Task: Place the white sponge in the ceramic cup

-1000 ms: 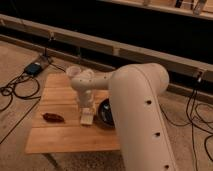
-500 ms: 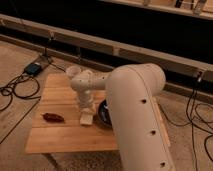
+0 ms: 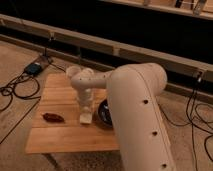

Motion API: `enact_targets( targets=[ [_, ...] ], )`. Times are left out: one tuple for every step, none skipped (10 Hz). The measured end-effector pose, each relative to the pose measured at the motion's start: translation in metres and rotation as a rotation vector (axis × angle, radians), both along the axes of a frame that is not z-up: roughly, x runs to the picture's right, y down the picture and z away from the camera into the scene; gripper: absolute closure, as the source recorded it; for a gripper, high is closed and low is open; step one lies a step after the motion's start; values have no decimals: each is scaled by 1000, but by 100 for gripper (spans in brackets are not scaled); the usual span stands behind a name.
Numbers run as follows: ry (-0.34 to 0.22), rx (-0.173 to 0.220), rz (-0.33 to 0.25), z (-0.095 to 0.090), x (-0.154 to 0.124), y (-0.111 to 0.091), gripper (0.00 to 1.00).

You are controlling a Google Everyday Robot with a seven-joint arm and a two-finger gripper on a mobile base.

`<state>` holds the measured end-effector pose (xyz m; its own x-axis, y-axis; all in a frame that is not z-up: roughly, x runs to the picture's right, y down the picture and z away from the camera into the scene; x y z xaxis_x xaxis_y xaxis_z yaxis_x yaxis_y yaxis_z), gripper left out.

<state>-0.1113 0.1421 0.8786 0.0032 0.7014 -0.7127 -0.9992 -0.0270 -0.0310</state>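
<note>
On the worktop (image 3: 60, 141), at the bowl's (image 3: 104, 114) nine o'clock — saw the gripper (image 3: 85, 114) low, jaws clamped on the white sponge (image 3: 86, 120).

Lab-like test space: loose cables (image 3: 15, 92) on bare floor (image 3: 14, 57), end effector (image 3: 86, 118) low over wooden table (image 3: 60, 142).

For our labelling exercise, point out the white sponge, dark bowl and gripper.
white sponge (image 3: 86, 120): camera view, front face.
dark bowl (image 3: 102, 115): camera view, inner wall.
gripper (image 3: 85, 113): camera view, between fingers, on the sponge.
</note>
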Motion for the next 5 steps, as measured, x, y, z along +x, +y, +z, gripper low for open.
enact_targets(
  targets=[
    [-1, 14, 1, -5, 1, -7, 100],
    [-3, 37, 1, -9, 3, -17, 100],
    [-12, 78, 4, -18, 4, -34, 100],
    [-21, 111, 3, -24, 4, -48, 100],
    [-36, 152, -2, -33, 4, -65, 100]
  ],
)
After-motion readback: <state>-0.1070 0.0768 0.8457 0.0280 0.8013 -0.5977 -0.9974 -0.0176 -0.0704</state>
